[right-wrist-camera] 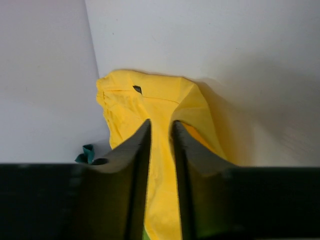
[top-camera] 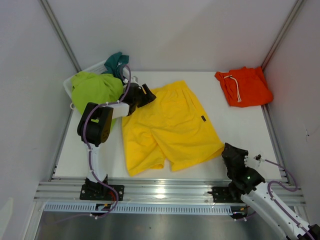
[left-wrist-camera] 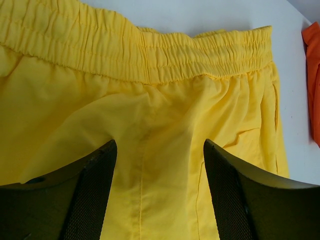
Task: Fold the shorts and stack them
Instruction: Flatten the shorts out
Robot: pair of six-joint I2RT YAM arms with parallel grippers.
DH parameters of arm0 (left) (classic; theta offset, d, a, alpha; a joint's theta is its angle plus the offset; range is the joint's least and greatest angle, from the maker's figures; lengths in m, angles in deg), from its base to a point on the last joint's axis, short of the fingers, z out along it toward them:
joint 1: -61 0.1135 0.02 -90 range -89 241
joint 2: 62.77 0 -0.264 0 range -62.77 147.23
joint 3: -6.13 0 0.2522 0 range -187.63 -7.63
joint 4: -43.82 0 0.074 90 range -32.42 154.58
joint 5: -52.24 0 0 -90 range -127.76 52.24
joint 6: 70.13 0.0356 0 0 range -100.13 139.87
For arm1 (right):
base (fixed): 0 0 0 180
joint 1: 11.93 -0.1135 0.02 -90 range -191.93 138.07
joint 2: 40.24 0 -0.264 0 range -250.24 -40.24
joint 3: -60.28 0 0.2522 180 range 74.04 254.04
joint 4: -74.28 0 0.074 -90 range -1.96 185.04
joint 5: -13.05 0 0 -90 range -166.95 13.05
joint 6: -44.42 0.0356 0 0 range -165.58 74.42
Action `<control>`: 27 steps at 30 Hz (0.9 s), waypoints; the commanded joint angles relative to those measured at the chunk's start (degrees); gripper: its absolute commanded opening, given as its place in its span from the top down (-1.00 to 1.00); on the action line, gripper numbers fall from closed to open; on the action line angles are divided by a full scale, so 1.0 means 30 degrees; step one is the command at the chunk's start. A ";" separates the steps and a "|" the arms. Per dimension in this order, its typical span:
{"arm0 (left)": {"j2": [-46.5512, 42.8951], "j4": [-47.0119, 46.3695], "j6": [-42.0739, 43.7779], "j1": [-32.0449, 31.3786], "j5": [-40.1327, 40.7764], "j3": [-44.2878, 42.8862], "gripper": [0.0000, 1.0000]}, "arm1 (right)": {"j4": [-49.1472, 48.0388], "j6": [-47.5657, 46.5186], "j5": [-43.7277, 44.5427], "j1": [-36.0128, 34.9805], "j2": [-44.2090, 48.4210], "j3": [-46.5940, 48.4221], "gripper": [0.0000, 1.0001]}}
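Note:
The yellow shorts lie spread flat in the middle of the table, waistband toward the far left. My left gripper hovers open over them just below the elastic waistband, with its fingers wide apart and yellow fabric showing between them. My right gripper is at the hem of the near right leg. Its jaws stand narrow with a fold of the yellow shorts pinched between them. The orange shorts, with a white drawstring, lie folded at the far right corner.
A white basket at the far left holds the lime-green shorts and the teal shorts. Grey walls close in the table on the left, back and right. A metal rail runs along the near edge.

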 commanded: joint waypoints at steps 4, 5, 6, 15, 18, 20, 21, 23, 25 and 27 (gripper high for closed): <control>-0.0651 -0.0172 0.0453 -0.0005 0.0242 -0.0613 -0.46 | -0.1764 -0.2196 0.0195 0.0872 -0.0576 -0.0030 0.67; -0.0651 -0.0172 0.0453 -0.0005 0.0213 -0.0613 -0.46 | -0.2057 -0.2575 -0.0097 0.1018 -0.0694 -0.0175 0.72; -0.0709 -0.0172 0.0453 -0.0005 0.0212 -0.0613 -0.46 | -0.2872 -0.2898 -0.0796 0.1194 -0.0898 -0.0263 0.74; -0.0886 -0.0084 0.0365 0.0025 -0.0168 -0.0701 -0.47 | -0.4785 -0.3926 -0.3471 0.2455 -0.3654 -0.0119 1.00; -0.0886 -0.0026 0.0307 0.0025 -0.0168 -0.0730 -0.46 | -0.4462 -0.4537 -0.2973 0.2659 -0.3712 0.0465 1.00; -0.0915 0.0062 0.0277 0.0025 -0.0110 -0.0730 -0.46 | -0.4929 -0.5125 -0.3320 0.3594 -0.4004 0.0731 1.00; -0.0944 0.0091 0.0277 0.0054 -0.0081 -0.0730 -0.46 | -0.5366 -0.5447 -0.4251 0.4091 -0.4731 0.0848 1.00; -0.0973 0.0208 0.0219 0.0083 0.0065 -0.0672 -0.47 | -0.7320 -0.6647 -0.5775 0.5871 -0.5904 0.0937 1.00; -0.1032 0.0442 0.0189 0.0113 0.0415 -0.0643 -0.47 | -0.8470 -0.7757 -0.7974 0.7136 -0.8034 0.1431 1.00; -0.1091 0.0648 0.0160 0.0288 0.0651 -0.0613 -0.47 | -0.9178 -0.8523 -0.9238 0.8778 -0.9244 0.2193 1.00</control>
